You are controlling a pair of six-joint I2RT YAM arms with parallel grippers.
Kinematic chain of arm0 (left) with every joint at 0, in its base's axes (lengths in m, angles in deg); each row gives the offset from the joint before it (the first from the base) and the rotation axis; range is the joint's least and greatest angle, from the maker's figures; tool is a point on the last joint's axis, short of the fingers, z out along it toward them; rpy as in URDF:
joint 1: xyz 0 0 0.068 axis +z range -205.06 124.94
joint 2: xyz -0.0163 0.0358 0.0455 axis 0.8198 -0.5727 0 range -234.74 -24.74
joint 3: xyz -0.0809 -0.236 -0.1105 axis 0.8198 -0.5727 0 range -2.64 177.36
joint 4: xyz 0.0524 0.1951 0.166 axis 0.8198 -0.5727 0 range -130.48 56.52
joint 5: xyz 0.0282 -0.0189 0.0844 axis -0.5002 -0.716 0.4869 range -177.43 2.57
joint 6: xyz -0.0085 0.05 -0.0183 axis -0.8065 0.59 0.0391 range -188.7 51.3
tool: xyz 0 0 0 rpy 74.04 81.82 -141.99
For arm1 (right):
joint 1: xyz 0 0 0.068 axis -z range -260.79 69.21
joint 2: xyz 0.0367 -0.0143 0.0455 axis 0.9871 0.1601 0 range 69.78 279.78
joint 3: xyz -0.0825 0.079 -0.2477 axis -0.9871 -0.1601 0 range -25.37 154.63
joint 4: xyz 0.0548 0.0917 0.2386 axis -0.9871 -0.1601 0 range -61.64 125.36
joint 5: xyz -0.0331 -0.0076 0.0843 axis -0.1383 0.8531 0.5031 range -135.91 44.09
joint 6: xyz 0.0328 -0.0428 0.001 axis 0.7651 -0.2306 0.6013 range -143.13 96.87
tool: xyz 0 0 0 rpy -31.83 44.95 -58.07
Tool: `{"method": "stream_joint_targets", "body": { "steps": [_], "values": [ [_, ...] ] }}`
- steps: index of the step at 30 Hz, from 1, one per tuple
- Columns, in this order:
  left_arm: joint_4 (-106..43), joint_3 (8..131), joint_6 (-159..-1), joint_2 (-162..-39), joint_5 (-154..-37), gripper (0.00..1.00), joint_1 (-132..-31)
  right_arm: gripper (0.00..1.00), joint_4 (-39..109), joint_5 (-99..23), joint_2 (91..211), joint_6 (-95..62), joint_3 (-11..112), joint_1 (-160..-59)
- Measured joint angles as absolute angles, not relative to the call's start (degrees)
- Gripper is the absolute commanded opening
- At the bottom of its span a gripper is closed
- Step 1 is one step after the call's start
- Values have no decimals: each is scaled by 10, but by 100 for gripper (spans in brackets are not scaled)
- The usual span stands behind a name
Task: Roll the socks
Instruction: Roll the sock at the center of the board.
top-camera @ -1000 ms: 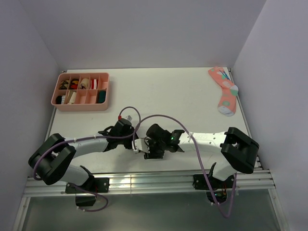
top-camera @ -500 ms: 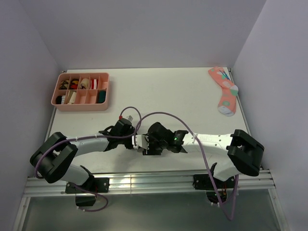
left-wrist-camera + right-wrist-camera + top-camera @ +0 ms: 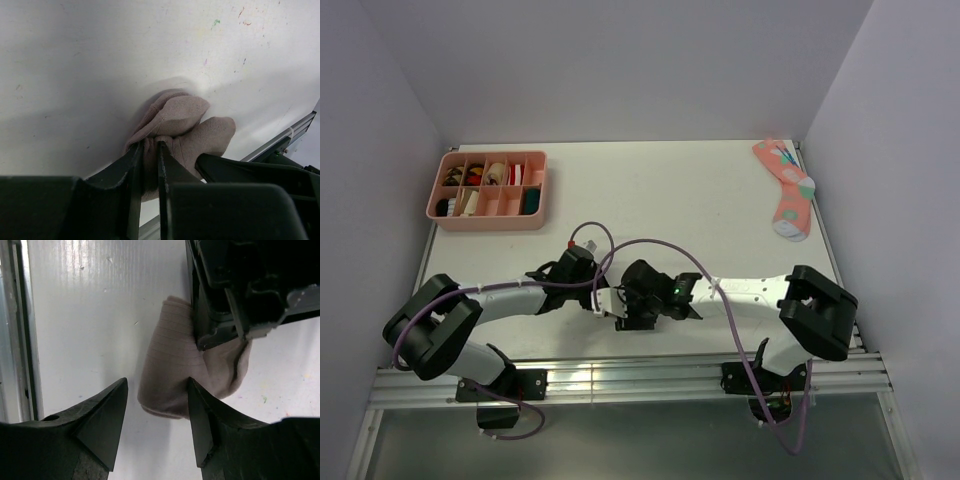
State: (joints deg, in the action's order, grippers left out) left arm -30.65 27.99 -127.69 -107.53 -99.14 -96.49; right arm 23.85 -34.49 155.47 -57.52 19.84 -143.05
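The left hand point(image 3: 150, 148) pinches a fold of the bunched taupe sock point(image 3: 182, 115) on the counter point(image 3: 75, 60). The right hand point(image 3: 157, 390), spread before it, should close squarely, keeping the roll tight.

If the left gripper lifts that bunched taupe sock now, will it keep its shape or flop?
Likely floppy: the taupe sock lies in soft folds where the left gripper pinches it, so it would probably sag and unfold. It looks thin and light, so a push would more likely crumple it than roll it.
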Motion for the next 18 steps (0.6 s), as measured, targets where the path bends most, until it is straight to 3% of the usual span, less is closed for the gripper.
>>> {"method": "stream_joint_targets", "body": {
  "steps": [18],
  "values": [
    [-278, 264, -1279, -1074, -1001, 0, -959, 58, 226, -364, 1623, -570, 245, -1430]
  ]
}}
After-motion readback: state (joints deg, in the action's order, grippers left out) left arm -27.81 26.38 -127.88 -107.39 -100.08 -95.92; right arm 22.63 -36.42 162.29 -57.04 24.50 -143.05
